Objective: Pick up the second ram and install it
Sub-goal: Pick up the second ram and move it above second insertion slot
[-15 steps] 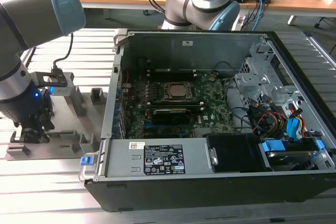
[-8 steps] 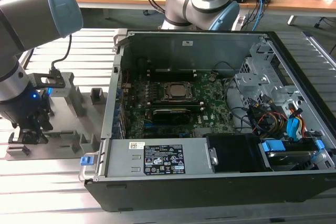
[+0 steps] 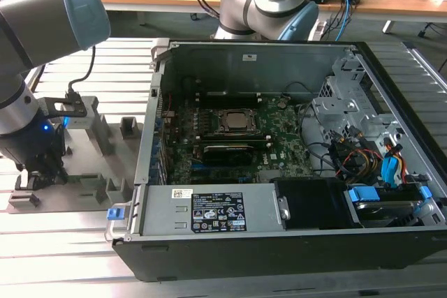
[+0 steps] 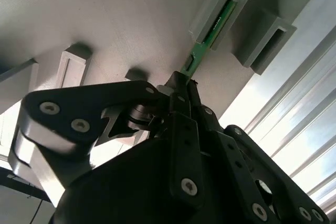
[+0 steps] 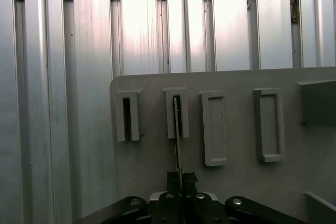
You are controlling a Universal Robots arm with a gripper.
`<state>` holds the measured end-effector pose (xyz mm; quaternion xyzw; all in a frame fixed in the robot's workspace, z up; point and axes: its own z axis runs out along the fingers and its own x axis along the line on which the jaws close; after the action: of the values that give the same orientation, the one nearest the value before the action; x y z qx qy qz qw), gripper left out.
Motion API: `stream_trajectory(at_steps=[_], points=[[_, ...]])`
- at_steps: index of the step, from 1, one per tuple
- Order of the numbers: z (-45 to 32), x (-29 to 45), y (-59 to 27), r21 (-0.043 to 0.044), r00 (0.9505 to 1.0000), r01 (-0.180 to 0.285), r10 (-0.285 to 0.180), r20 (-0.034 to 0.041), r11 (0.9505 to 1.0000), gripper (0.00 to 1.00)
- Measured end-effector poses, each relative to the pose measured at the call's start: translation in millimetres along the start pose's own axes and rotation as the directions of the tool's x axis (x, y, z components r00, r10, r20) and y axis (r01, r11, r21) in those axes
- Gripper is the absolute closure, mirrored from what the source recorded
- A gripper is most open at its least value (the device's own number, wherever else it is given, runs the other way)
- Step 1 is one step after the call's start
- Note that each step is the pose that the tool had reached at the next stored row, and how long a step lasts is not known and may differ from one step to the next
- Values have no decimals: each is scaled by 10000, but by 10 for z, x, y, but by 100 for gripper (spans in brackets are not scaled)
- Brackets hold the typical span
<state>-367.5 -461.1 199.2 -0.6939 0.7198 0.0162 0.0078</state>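
Open PC case (image 3: 230,57) w/ mobo (image 3: 279,137), nr grey fixture (image 3: 70,204).

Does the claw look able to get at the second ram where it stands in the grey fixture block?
Probably yes. In the second wrist view the claw seems shut on the near end of the second ram, whose far end sits in a grey fixture block; nothing lies between them.

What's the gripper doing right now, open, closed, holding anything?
Gripper: fingers closed on the second ram, whose far end sits in a grey fixture slot.
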Motion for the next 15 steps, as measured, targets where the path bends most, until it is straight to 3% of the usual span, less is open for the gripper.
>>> stream_trajectory(at_steps=[15], points=[[-9,0,1,-1,10000,0,0,21,10000,86]])
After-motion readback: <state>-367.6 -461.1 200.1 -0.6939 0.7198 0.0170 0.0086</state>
